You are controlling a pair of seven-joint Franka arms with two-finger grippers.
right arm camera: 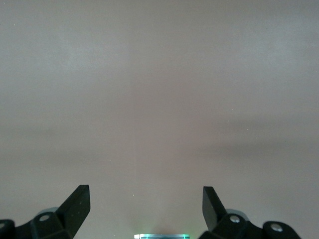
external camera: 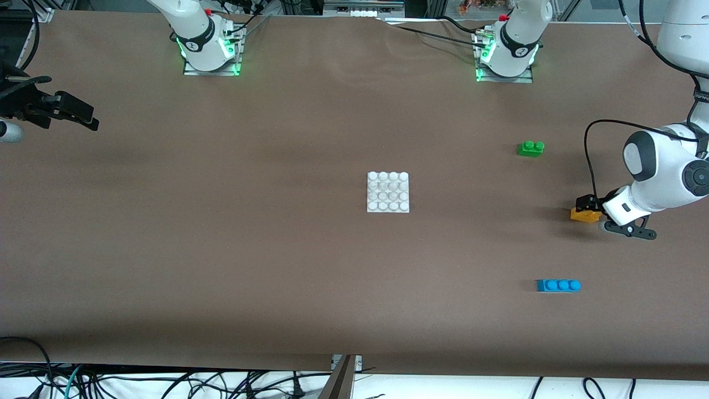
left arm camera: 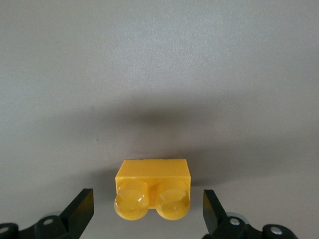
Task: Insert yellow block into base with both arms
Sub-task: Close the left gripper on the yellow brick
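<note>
The yellow block (external camera: 584, 215) lies on the table near the left arm's end, its two studs facing the wrist camera (left arm camera: 153, 186). My left gripper (external camera: 586, 204) is low around it and open; each black finger (left arm camera: 82, 209) stands beside the block with a gap on both sides (left arm camera: 148, 209). The white studded base (external camera: 388, 192) lies flat at the table's middle, with nothing on it. My right gripper (external camera: 87, 119) hangs open over the right arm's end of the table, with only bare brown table and a green-lit metal strip between its fingers (right arm camera: 146, 209).
A green two-stud brick (external camera: 530, 148) lies farther from the front camera than the yellow block. A blue three-stud brick (external camera: 558, 285) lies nearer. Both arm bases stand along the table's back edge (external camera: 210, 55) (external camera: 504, 61).
</note>
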